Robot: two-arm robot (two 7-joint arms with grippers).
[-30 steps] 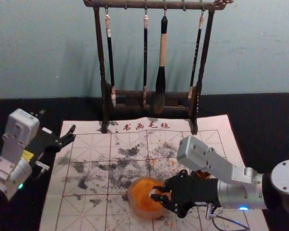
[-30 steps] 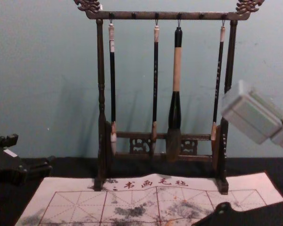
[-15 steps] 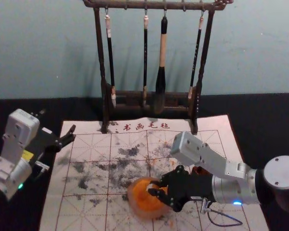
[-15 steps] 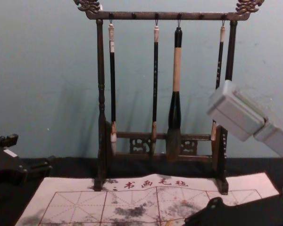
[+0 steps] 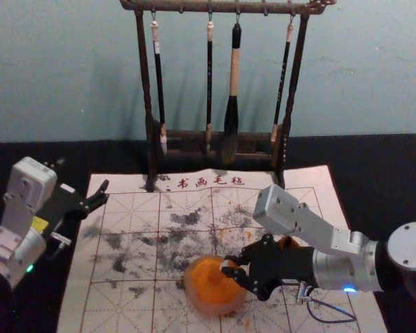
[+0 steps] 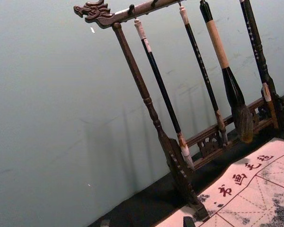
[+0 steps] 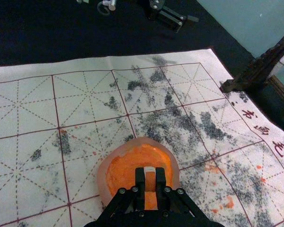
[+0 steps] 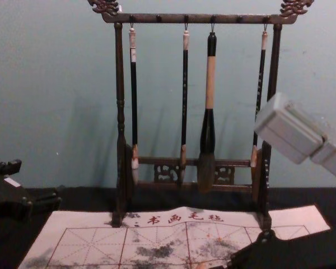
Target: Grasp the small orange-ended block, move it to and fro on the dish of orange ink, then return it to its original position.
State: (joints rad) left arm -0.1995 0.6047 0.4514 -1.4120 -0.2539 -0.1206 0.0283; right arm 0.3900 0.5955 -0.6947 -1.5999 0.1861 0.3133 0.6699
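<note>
My right gripper [image 5: 231,271] is over the right part of the dish of orange ink [image 5: 209,286], which sits on the writing mat. The small block [image 5: 227,265] is held in its fingertips, pale end showing. In the right wrist view, the right gripper [image 7: 150,182] is shut on the block [image 7: 150,181], above the orange ink inside the translucent dish [image 7: 103,176]; whether the block's lower end touches the ink is hidden. My left gripper [image 5: 83,186] stays parked, open and empty, beyond the mat's left edge; its fingertips show in the left wrist view [image 6: 146,222].
A wooden rack [image 5: 150,104] with several hanging brushes stands at the mat's far edge. The ink-stained mat [image 5: 125,243] lies on black cloth. Something reddish-brown [image 5: 288,242] is partly hidden behind the right gripper. A cable [image 5: 333,320] loops beneath the right arm.
Over the dish, my right gripper first went left, then came back to the right and slightly toward the rack, still gripping the block. The dish and left arm have held still.
</note>
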